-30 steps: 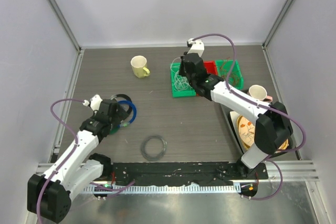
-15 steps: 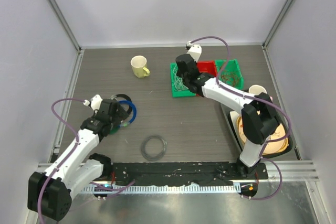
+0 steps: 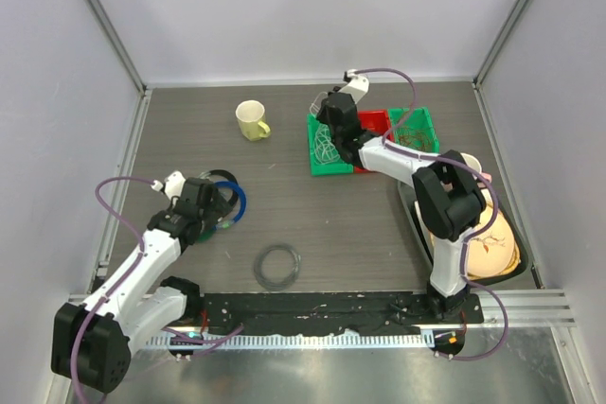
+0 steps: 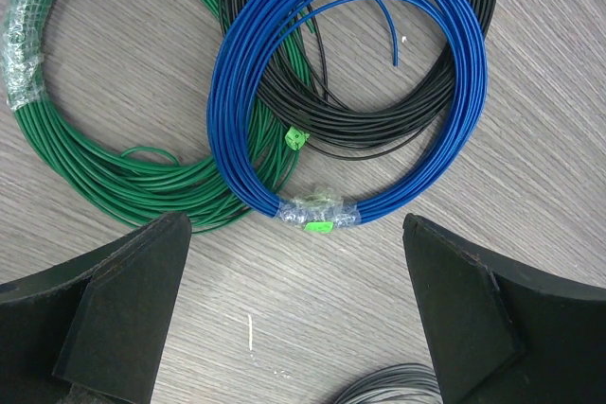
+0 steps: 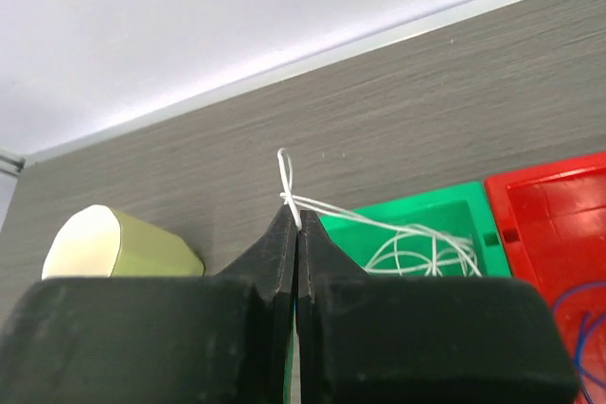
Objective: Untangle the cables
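Observation:
My right gripper [image 5: 295, 219] is shut on a thin white cable [image 5: 287, 177]. Its loop sticks up past the fingertips, and the rest trails down into a green bin [image 5: 445, 210]. In the top view the right gripper [image 3: 331, 118] hangs over that bin [image 3: 318, 166], where white cable [image 3: 327, 147] lies in a loopy heap. A blue-purple cable [image 5: 587, 328] lies in the red bin [image 5: 549, 224]. Thin reddish cables [image 3: 417, 134] fill a second green bin. My left gripper [image 4: 295, 262] is open above the table, with nothing between its fingers, just short of a blue ring [image 4: 246, 73].
A green ring [image 4: 76, 139] and a black ring [image 4: 379, 125] overlap the blue one. A grey coil [image 3: 280, 265] lies near the front. A yellow cup [image 3: 251, 120] stands left of the bins. A tray with a plate [image 3: 473, 234] and a pink cup [image 3: 464, 166] sit at the right.
The right arm has come down a little over the green bin, still shut on the white cable. The left arm has not moved.

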